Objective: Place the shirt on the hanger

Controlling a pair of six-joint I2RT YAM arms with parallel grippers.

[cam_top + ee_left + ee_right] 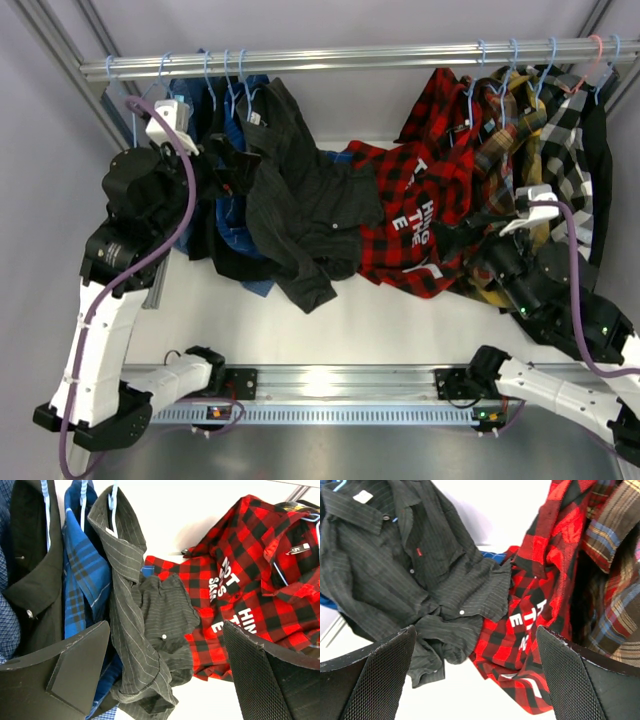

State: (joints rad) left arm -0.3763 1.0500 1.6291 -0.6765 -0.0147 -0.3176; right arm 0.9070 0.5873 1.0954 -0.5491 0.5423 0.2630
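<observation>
White table [350,320] is running under a metal rail [350,58] at the far edge, crowded with hung clothes. I am watching the shirt [300,200]. Its collar is sitting up at the rail on the hanger [114,507], and its body is slumping diagonally down to the near right, with the hem and a cuff bunching on the table. That diagonal is its long axis.

My left gripper [165,630] is hovering just near and left of the collar, fingers spread wide and holding nothing, so I judge it the closer arm for any shoulder work. My right gripper [476,630] is also gaping and holding nothing. It is facing the lower end from the right, beside the red plaid [420,200].

I am seeing thin, limp, faintly pinstriped cloth with pale snaps and a red pocket tab, likely to sag and fold when lifted. Slim blue wire is forming the hanger, and I cannot tell whether both shoulders are seated on it.
</observation>
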